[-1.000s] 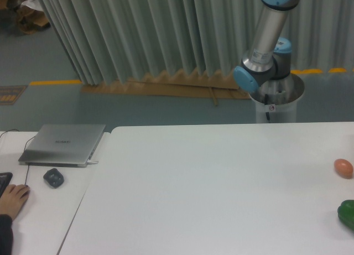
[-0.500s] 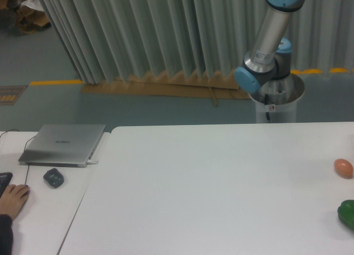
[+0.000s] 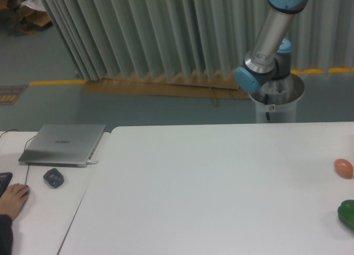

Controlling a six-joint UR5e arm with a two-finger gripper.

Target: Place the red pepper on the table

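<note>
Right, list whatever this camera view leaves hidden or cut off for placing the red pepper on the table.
- Glossy red bell pepper: nowhere in the fixed camera view.
- Gripper: out of frame; the grey-and-blue robot arm runs off the top edge.
- Dark green pepper: cut by the right edge.
- Plain white tabletop: its near and right sides run past the frame.
- Person's hand on the adjoining desk: cut by the left edge.

White table [image 3: 210, 188], orange egg [image 3: 343, 168], dark green pepper [image 3: 347, 213], silver laptop [image 3: 63, 144]
</note>
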